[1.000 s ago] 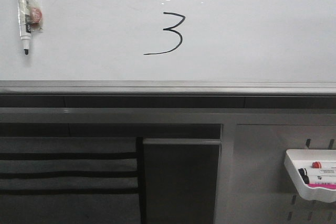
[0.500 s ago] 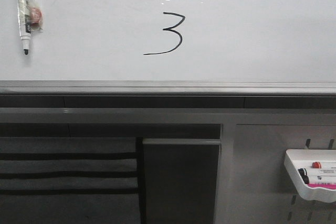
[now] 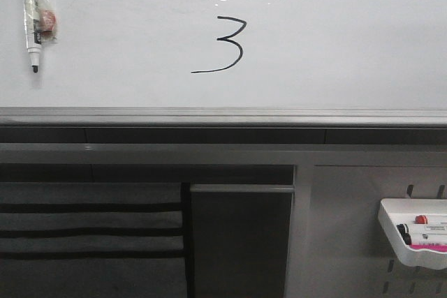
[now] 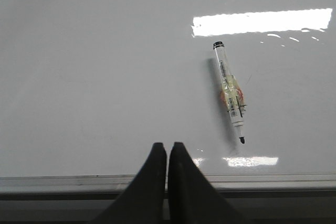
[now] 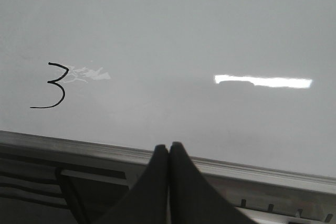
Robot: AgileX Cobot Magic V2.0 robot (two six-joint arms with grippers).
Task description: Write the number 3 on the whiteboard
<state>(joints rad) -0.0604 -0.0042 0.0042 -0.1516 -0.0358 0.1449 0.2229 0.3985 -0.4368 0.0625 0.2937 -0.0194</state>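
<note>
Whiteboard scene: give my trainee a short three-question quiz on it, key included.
1. True or false: the 3 is already drawn on the whiteboard.
2. Where is the marker fixed? A) on the board, left of the digit B) in the right gripper C) on the rail
3. How do the left gripper fingers stand?

Key: 1 true. 2 A. 3 shut together, holding nothing, with the marker on the board beyond them.
</note>
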